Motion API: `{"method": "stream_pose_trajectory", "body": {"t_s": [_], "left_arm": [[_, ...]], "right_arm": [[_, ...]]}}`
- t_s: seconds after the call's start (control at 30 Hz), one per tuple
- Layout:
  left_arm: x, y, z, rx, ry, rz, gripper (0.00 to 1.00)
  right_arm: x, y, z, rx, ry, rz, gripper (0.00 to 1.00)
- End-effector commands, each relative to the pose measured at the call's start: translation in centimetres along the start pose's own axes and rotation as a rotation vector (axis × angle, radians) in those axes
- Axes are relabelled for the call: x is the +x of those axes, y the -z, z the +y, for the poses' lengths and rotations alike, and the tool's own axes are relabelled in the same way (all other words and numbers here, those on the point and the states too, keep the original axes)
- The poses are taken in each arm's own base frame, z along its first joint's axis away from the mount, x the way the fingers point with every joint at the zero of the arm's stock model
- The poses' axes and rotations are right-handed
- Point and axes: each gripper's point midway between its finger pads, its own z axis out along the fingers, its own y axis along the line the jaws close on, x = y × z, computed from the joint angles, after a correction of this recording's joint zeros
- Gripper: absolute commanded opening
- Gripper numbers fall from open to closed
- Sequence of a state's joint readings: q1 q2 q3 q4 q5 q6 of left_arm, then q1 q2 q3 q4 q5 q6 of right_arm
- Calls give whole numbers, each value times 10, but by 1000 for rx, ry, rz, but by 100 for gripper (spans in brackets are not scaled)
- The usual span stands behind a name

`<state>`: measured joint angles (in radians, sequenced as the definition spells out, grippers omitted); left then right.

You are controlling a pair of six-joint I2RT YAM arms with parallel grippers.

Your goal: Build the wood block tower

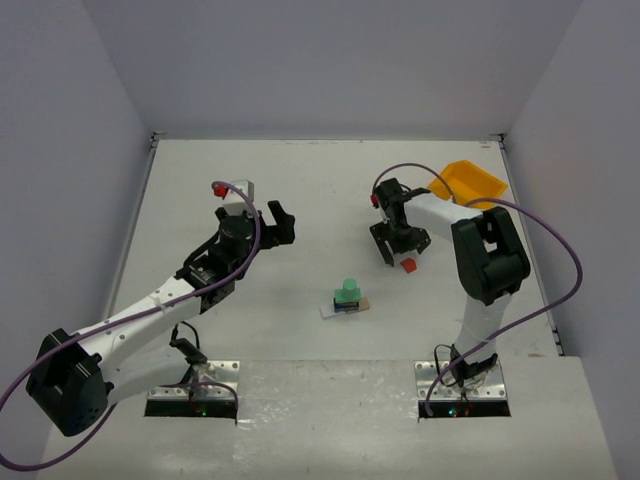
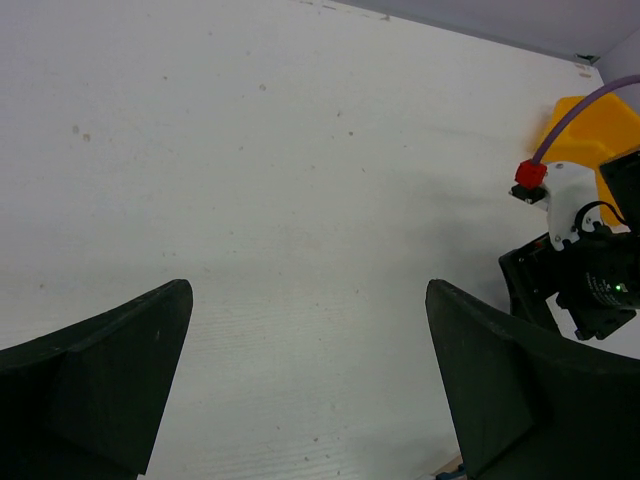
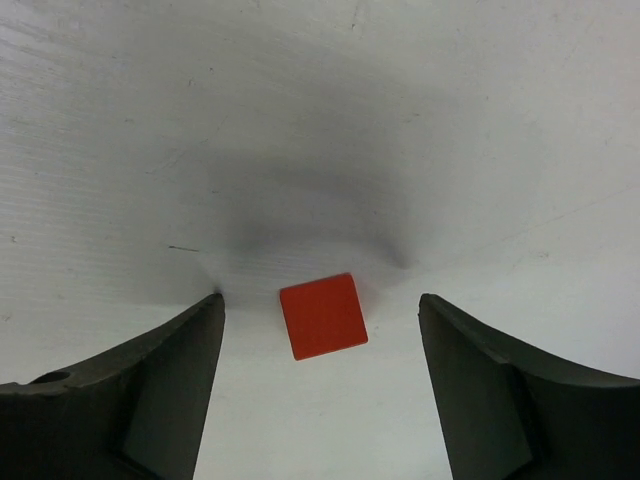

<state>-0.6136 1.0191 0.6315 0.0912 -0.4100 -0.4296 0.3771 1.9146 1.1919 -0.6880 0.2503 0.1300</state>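
The wood block tower (image 1: 346, 297) stands mid-table: a pale flat plank at the bottom, a blue piece on it and a green piece on top. A red block (image 3: 323, 316) lies flat on the table between the fingers of my right gripper (image 3: 320, 310), clear of both. That gripper (image 1: 395, 255) is open and has its fingertips down at the table by the red block (image 1: 408, 265), right of the tower. My left gripper (image 2: 310, 300) is open and holds nothing; it hangs over bare table at the left (image 1: 275, 222).
A yellow plastic bin (image 1: 468, 182) sits at the back right, behind the right arm. Its corner (image 2: 590, 130) shows in the left wrist view beside the right arm's wrist (image 2: 575, 270). White walls close the table on three sides.
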Motion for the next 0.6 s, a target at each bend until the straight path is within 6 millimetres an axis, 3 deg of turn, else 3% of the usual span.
{"method": "stream_pose_trajectory", "body": {"t_s": [0.0, 0.17, 0.33, 0.57], "left_arm": [[-14, 0, -3, 6, 13, -49, 100], [-14, 0, -1, -1, 11, -50, 100], [-14, 0, -1, -1, 14, -53, 100], [-13, 0, -2, 6, 12, -49, 100]], "right_arm": [[-26, 11, -1, 1, -92, -155, 80], [-16, 13, -4, 10, -91, -137, 79], [-6, 13, -2, -24, -108, -109, 60], [7, 15, -3, -28, -129, -80, 60]]}}
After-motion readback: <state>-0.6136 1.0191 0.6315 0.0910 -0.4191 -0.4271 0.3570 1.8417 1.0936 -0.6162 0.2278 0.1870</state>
